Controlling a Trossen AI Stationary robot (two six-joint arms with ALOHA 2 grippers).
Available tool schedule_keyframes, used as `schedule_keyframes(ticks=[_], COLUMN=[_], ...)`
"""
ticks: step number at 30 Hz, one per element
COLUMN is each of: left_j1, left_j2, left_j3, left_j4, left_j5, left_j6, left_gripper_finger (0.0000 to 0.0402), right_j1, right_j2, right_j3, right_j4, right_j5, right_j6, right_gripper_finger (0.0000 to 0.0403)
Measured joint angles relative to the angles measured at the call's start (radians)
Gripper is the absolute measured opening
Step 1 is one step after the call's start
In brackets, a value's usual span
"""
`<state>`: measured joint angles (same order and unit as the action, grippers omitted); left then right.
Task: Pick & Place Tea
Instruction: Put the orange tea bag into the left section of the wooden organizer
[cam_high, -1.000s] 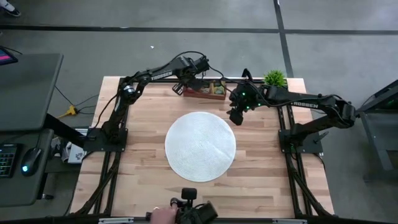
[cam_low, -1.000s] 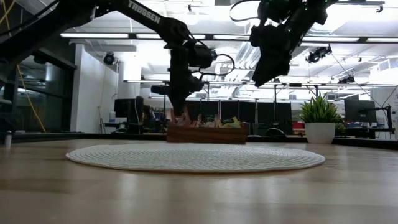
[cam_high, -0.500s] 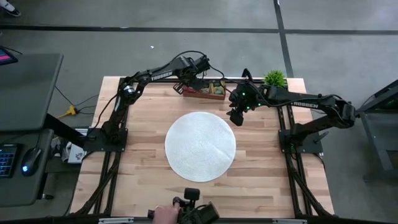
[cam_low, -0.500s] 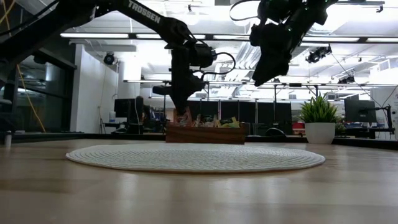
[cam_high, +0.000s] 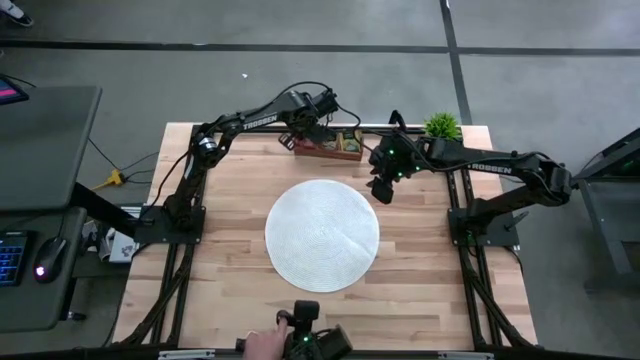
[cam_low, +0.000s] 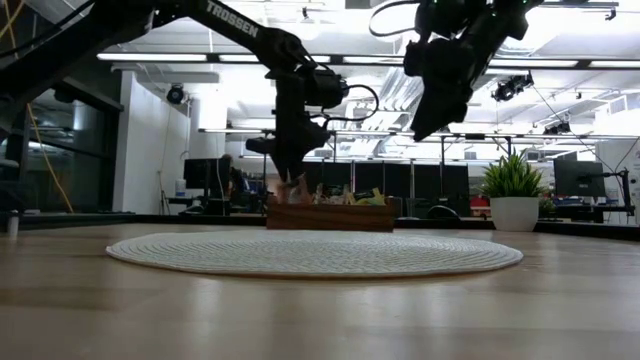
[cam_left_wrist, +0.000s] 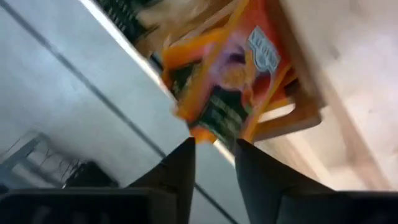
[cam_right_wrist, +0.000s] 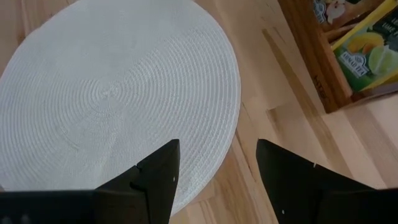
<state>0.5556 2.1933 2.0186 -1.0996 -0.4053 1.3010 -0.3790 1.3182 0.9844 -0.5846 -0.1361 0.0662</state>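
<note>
At the far edge of the worktop (cam_high: 220, 270), the wooden tray (cam_high: 328, 148) holds the tea packets (cam_high: 349, 142), which stand on edge in its compartments. Over the tray's left end, the left end effector (cam_high: 297, 138) points down at the packets. From the left wrist view, its two fingers (cam_left_wrist: 177, 171) stand slightly apart, just short of an orange packet (cam_left_wrist: 233, 78) that leans in the end compartment; nothing lies between them, so the end effector is released and holds no packet. Across the table at low level, the same end effector (cam_low: 290, 180) hangs right above the tray (cam_low: 330, 215), its tips close to the packets' top edges.

Right of the tray, the right end effector (cam_high: 380, 190) hovers in the air near the round white mat (cam_high: 322, 235), fingers (cam_right_wrist: 155, 180) about half open and empty. A green-and-yellow packet (cam_right_wrist: 364, 53) shows in the tray's nearest compartment. A potted plant (cam_high: 441, 126) stands by the far right corner.
</note>
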Motion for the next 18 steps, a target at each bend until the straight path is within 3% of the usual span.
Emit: schedule_keyframes(ticks=[5,10,14,18], left_j1=[-0.002,-0.007,-0.006,-0.004], left_j2=[0.0,0.0,0.0,0.0], left_j3=[0.0,0.021,0.091,0.19], left_j4=[0.024,0.046,0.037,0.006], left_j5=[-0.063,-0.179,-0.17,-0.082], left_j6=[0.0,-0.004,-0.067,-0.148], left_gripper_finger=[0.0141,0.0149,0.015,0.015], right_j1=[0.0,0.0,0.0,-0.001], right_j2=[0.0,0.0,0.0,-0.026], right_j3=[0.0,0.0,0.0,0.0], right_j4=[-0.02,-0.024,-0.026,-0.046], right_j5=[0.0,0.002,0.018,0.04], right_j6=[-0.007,-0.018,-0.023,-0.029], right_gripper_finger=[0.0208,0.0208,0.0208,0.0208])
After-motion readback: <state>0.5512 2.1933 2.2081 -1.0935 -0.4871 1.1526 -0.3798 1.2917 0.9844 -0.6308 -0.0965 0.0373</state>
